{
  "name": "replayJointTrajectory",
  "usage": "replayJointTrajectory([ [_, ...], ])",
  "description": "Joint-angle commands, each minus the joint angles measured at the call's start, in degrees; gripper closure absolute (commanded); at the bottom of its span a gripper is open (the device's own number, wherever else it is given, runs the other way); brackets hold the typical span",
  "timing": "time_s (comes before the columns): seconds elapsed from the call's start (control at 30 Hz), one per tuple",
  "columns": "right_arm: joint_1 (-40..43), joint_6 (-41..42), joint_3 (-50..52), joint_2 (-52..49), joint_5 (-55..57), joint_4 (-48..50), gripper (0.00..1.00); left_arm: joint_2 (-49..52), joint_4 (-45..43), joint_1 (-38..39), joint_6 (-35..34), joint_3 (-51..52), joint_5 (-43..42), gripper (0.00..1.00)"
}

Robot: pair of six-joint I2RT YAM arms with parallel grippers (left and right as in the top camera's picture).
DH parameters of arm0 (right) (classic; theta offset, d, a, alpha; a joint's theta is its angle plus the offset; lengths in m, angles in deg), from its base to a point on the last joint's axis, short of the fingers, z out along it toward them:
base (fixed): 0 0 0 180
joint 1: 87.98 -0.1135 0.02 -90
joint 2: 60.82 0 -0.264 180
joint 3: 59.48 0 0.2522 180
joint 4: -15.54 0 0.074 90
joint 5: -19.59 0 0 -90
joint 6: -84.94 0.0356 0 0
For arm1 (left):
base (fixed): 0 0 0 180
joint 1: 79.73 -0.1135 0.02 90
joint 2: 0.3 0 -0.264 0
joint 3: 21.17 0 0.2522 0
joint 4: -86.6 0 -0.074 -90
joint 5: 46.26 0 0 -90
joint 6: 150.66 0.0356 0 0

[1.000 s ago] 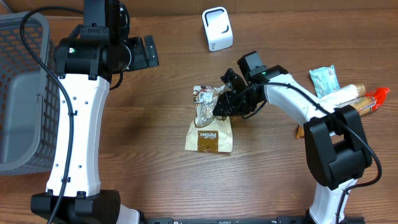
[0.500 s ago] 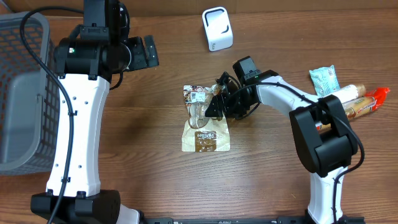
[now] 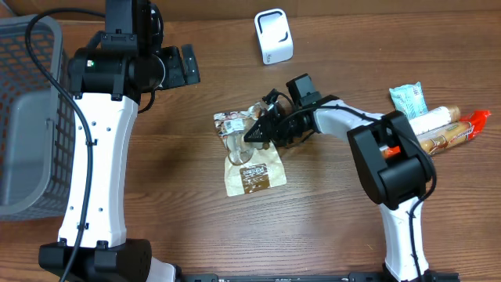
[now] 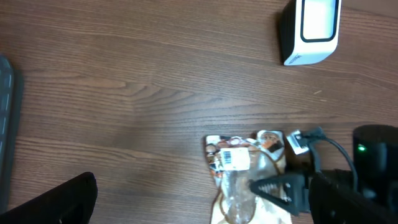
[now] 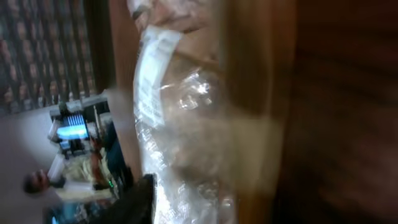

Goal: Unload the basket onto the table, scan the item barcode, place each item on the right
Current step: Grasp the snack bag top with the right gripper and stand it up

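The item is a clear-and-brown snack bag (image 3: 249, 160) lying mid-table, with its white barcode label (image 3: 232, 123) at the upper-left end. My right gripper (image 3: 258, 131) lies low over the bag's crumpled clear middle and is closed on it. In the left wrist view one of its black fingers (image 4: 280, 186) points into the clear wrap beside the label (image 4: 235, 158). The right wrist view is blurred and filled by the clear wrap (image 5: 186, 124). The white scanner (image 3: 274, 36) stands at the back, apart from the bag. My left gripper (image 3: 178, 66) hangs open at the back left, holding nothing.
A grey mesh basket (image 3: 23, 117) takes up the left edge. Other packets lie at the right: a pale green pouch (image 3: 409, 100) and long wrapped snacks (image 3: 448, 129). In the left wrist view the scanner (image 4: 311, 30) is at the top right.
My right gripper has slid left across the table, with the bag moving along with it. The label end has swung left. The left arm has stayed still.
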Motion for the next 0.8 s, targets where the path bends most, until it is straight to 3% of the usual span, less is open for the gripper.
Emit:
replayJointTrajectory([
  [0.0, -2.01, 5.7, 0.92, -4.92, 6.43, 1.7, 0.66, -0.22, -0.07, 0.26, 1.11, 0.26, 0.7, 0.0],
  [0.13, -2.93, 5.7, 0.92, -4.92, 6.97, 2.03, 0.75, -0.22, -0.07, 0.26, 1.11, 0.26, 0.7, 0.0],
  [0.23, -2.97, 5.73, 0.9, -4.92, 6.91, 1.99, 0.9, -0.22, -0.07, 0.26, 1.11, 0.26, 0.7, 0.0],
  [0.33, -2.56, 5.77, 0.83, -4.87, 5.66, 1.97, 0.96, -0.22, -0.07, 0.26, 1.11, 0.26, 0.7, 0.0],
  [0.57, 0.04, 5.81, 0.72, -1.88, 4.79, -0.72, 0.96, -0.22, -0.07, 0.26, 1.11, 0.26, 0.7, 0.0],
  [0.77, 2.23, -2.56, 0.72, 6.67, 4.39, -7.23, 0.96, -0.22, -0.07, 0.26, 1.11, 0.26, 0.7, 0.01],
])
